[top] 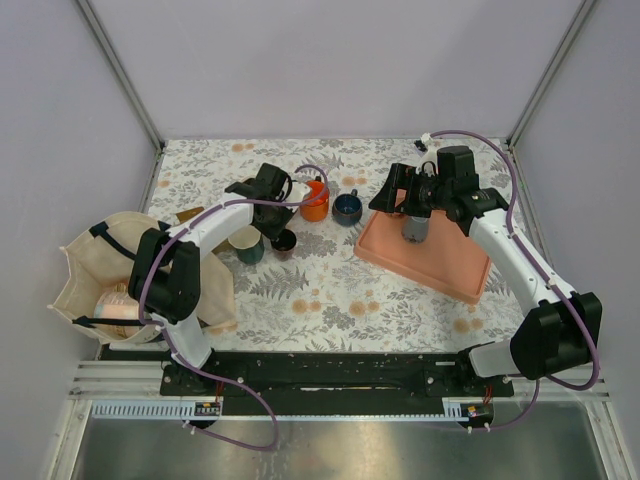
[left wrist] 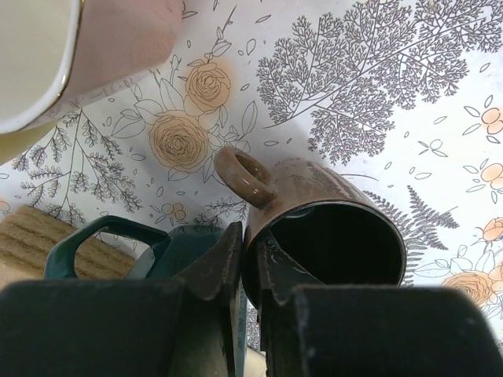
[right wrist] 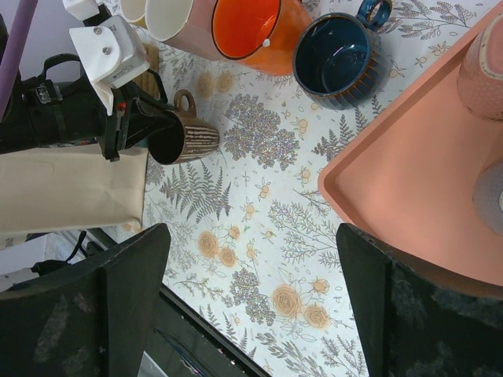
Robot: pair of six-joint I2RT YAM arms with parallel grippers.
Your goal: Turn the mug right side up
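Observation:
The brown mug (left wrist: pixel 330 212) stands upright on the floral table, mouth toward the left wrist camera and handle (left wrist: pixel 245 174) pointing up and left. My left gripper (left wrist: pixel 250 236) is shut on its rim, one finger inside the mouth and one outside. From above, the mug (top: pixel 284 240) sits left of centre with the left gripper (top: pixel 281 225) on it. The right wrist view also shows the mug (right wrist: pixel 189 137). My right gripper (right wrist: pixel 251 298) hangs open and empty at the left end of the salmon tray (top: pixel 440 255).
A teal mug (left wrist: pixel 110 243) stands right beside the brown one, with a pink-and-cream mug (left wrist: pixel 118 31) behind. An orange mug (top: pixel 315 202) and a dark blue mug (top: pixel 347 208) stand at centre back. A pink mug (right wrist: pixel 483 67) is on the tray. A cloth bag (top: pixel 100 270) lies at far left.

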